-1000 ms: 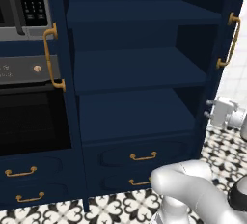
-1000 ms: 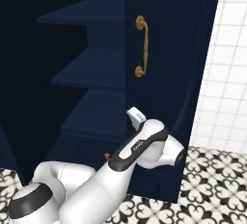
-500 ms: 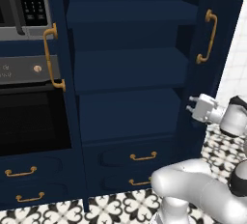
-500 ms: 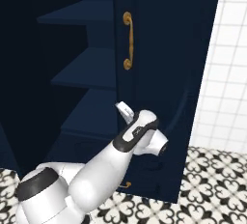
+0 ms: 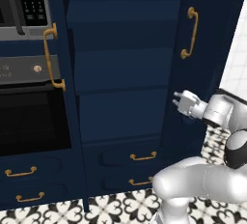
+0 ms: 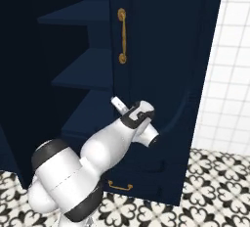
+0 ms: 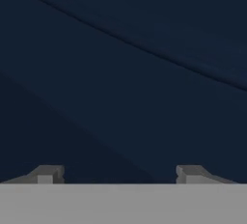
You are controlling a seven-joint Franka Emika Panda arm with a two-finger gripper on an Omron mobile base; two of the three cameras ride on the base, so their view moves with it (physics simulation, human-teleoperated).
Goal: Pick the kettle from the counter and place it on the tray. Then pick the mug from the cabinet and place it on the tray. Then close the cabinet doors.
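Note:
The navy cabinet (image 5: 123, 73) stands open, its shelves (image 6: 83, 72) bare. The right cabinet door (image 5: 202, 49), with a brass bar handle (image 5: 189, 32), is swung partway toward the opening. My gripper (image 5: 177, 100) is open and sits at the door's face below the handle (image 6: 121, 42), nothing between its fingers. From the right base view the gripper (image 6: 117, 102) is at the door's (image 6: 156, 50) free edge. The hand view faces dark navy panel (image 7: 125, 73) close up. The left door (image 5: 61, 73) stands edge-on with its handle (image 5: 50, 56). Kettle, mug, tray and counter are out of view.
A microwave with a keypad panel (image 5: 29, 1), above a black oven, is left of the cabinet. Drawers with brass pulls (image 5: 143, 156) lie below the shelves. A white tiled wall (image 6: 229, 74) is at the right, patterned floor (image 5: 120, 208) below.
The right door has swung further toward the cabinet opening, its handle shifting left. My gripper has moved left along with the door.

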